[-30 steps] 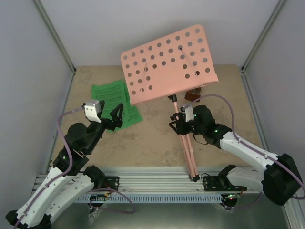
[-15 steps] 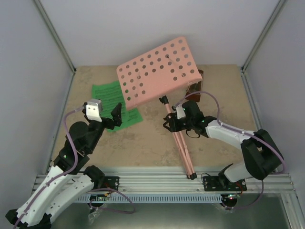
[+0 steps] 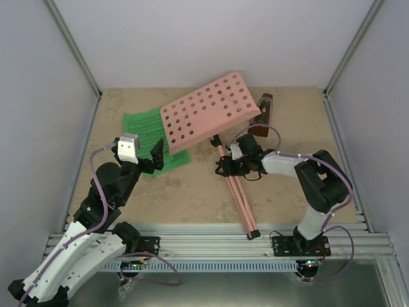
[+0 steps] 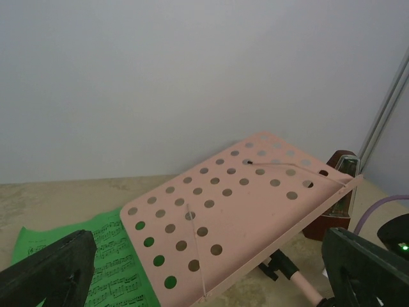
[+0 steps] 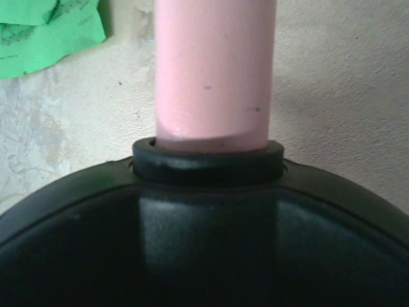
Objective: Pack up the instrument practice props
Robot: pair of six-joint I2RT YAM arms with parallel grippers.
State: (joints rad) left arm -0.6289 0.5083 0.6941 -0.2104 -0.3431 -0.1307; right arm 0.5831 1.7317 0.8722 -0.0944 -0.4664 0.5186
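The pink music stand (image 3: 203,110) leans low over the table, its hole-punched desk tipped toward the back left and its folded legs (image 3: 241,204) running to the front rail. My right gripper (image 3: 225,167) is shut on the stand's pole; in the right wrist view the pink pole (image 5: 214,70) enters a black collar (image 5: 208,157) close to the lens. Green sheet-music pages (image 3: 144,131) lie flat at the left, partly under the desk. The brown metronome (image 3: 262,115) stands at the right end of the desk. My left gripper (image 3: 156,157) hangs open over the pages, and its wrist view shows the desk (image 4: 243,198), the pages (image 4: 108,268) and the metronome (image 4: 335,208).
Grey walls with metal corner posts (image 3: 77,57) close in the tan table on three sides. The aluminium rail (image 3: 204,240) carrying both arm bases runs along the near edge. A purple cable (image 3: 255,131) loops above the right wrist.
The stand has tipped down and to the left, its desk now much lower. My right gripper moved left with the pole. The metronome is uncovered. The left arm barely moved.
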